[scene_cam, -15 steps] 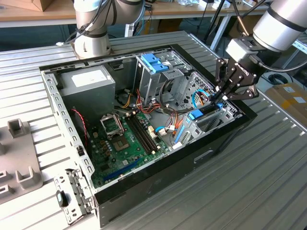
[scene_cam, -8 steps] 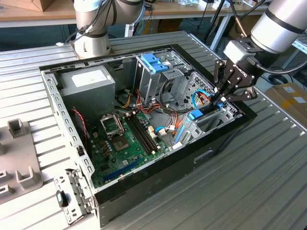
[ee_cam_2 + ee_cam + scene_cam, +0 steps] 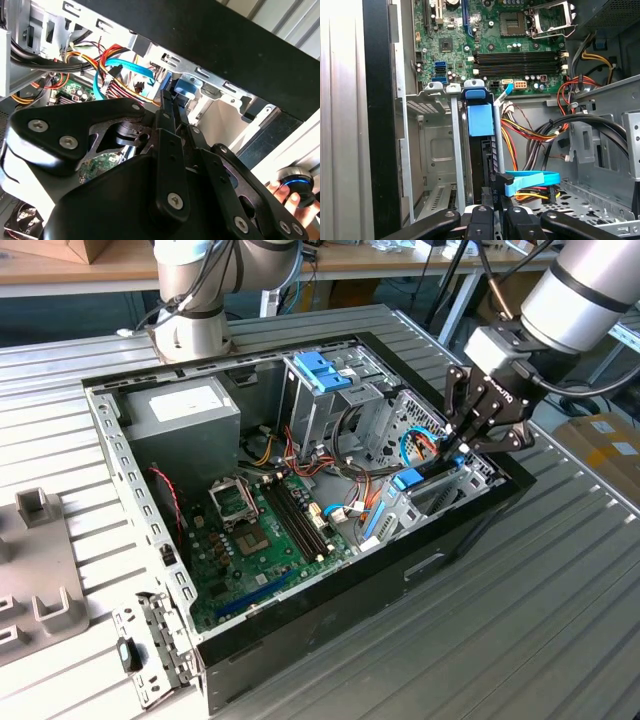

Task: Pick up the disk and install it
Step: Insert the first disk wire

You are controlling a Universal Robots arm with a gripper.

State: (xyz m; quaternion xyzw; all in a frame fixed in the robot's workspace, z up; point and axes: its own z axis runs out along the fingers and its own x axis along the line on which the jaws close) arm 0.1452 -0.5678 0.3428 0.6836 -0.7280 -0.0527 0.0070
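Black metal gripper (image 3: 492, 220) clamping thin blue-framed disk (image 3: 481, 120) edgewise

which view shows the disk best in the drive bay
The first wrist view: the disk stands on edge in the drive bay, its blue carrier tab and dark edge plain, the tool at its near end. The exterior view shows a small blue patch; the second wrist view a sliver behind the tool.
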